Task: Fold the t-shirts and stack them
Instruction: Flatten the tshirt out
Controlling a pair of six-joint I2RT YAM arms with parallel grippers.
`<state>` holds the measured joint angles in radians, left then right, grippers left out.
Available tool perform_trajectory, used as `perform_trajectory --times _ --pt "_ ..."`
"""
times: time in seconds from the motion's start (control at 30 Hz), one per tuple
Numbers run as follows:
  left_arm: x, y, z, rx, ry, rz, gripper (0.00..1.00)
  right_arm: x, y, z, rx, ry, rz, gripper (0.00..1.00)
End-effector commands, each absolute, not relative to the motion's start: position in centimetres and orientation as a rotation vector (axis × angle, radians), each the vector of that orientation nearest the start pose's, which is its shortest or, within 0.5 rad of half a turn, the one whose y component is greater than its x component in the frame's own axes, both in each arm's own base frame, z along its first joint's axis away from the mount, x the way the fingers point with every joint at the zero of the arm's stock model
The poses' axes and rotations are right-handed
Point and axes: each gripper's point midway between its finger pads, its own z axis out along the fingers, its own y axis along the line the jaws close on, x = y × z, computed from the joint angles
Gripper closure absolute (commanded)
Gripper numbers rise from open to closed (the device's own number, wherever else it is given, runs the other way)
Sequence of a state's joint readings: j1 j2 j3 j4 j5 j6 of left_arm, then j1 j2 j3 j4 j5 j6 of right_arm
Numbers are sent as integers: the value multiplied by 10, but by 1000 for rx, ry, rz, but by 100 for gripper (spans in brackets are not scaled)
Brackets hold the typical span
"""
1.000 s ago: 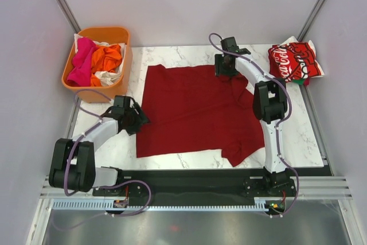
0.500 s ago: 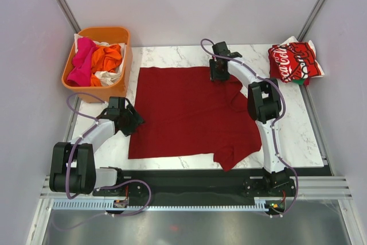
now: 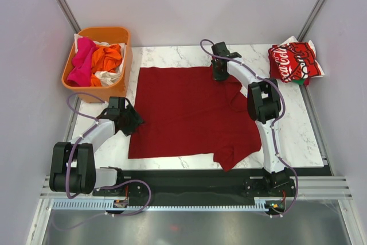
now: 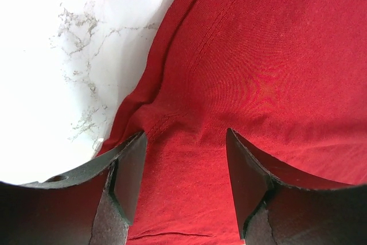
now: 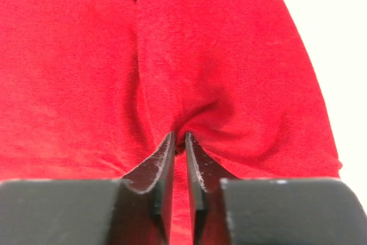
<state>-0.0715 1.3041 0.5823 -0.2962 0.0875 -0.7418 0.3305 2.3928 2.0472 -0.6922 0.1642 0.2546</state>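
A plain dark-red t-shirt lies spread flat on the marble table, one sleeve hanging towards the near edge. My left gripper is at its left edge. In the left wrist view this gripper is open, its fingers standing on either side of flat red cloth next to the hem. My right gripper is at the shirt's far right corner. There the right gripper is shut on a pinched fold of the cloth. A folded bright red Coca-Cola t-shirt lies at the far right.
An orange tub stands at the far left, holding crumpled pink, orange and white t-shirts. Bare marble shows left of the shirt. Grey walls close in the table on three sides.
Both grippers slid left and the dark-red shirt moved left with them. The right gripper's jaws then closed onto the cloth at the far corner.
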Motion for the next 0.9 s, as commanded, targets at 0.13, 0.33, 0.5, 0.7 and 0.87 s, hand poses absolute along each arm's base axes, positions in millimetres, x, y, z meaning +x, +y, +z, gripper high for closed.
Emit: perform_trajectory --times 0.13,0.33,0.5,0.7,0.87 --pt "258 -61 9 -835 2561 -362 35 539 146 33 -6 2567 -54 100" --pt "259 -61 10 -828 2558 -361 36 550 137 72 47 2492 -9 100" --pt "259 -61 10 -826 2560 -358 36 577 104 119 179 2363 -16 100" --pt "259 -62 9 -822 2563 -357 36 615 73 127 227 2288 -37 100" --pt "258 -62 9 -817 2566 -355 36 639 55 102 224 2256 -109 100"
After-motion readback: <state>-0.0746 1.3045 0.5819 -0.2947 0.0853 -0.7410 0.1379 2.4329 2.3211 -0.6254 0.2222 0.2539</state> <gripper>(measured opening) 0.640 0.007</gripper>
